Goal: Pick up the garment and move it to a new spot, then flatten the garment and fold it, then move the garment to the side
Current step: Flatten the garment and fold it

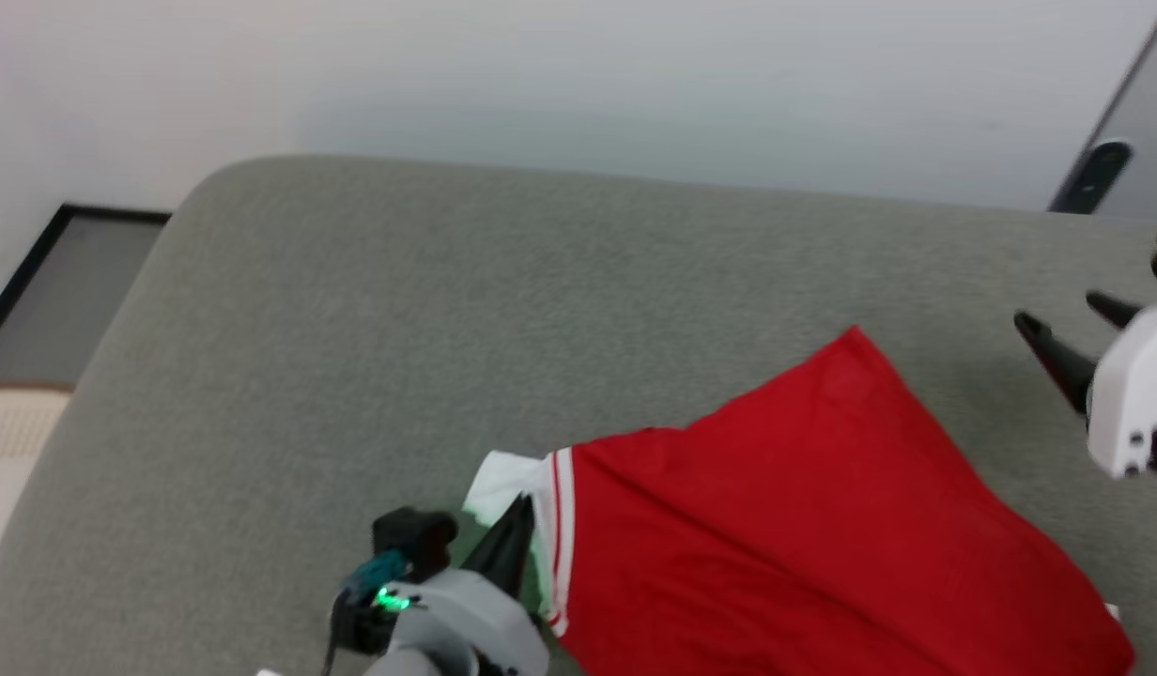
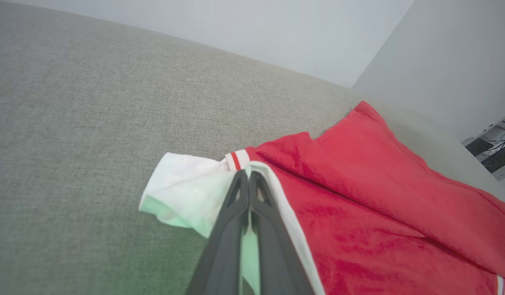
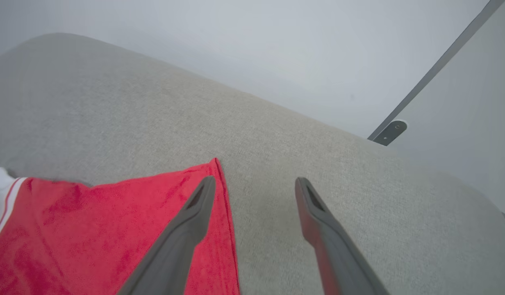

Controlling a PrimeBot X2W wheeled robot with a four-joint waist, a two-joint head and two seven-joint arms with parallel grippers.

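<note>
- Head view: the garment [image 1: 804,526] is laid on a grey woven cushion [image 1: 400,329], low and to the right. Its red body is spread fairly flat, with one pointed corner aimed up the frame.
- Same view: the left gripper [image 1: 517,521] is parked at the crumpled white sleeve [image 1: 503,479], fingers pressed together. The right gripper [image 1: 1056,312] is seen off to the right, clear of the cloth, with its fingers spread.
- Left wrist view: the cloth's texture can be made out here, a soft, slightly fuzzy knit with long creases across the garment [image 2: 379,184]. The left gripper [image 2: 249,176] is clamped on the pale edge where the sleeve [image 2: 183,184] meets the red. A bit of red-white striped trim [image 2: 236,159] sits just past the tips.
- Right wrist view: the right gripper [image 3: 255,182] is held wide apart with nothing gripped. One finger is over the hemmed edge of the garment [image 3: 92,229], the other over the bare cushion [image 3: 277,135].
- Also in that view: a grey metal strip [image 3: 390,131] with a rounded end is fixed to the pale wall [image 3: 236,49].
</note>
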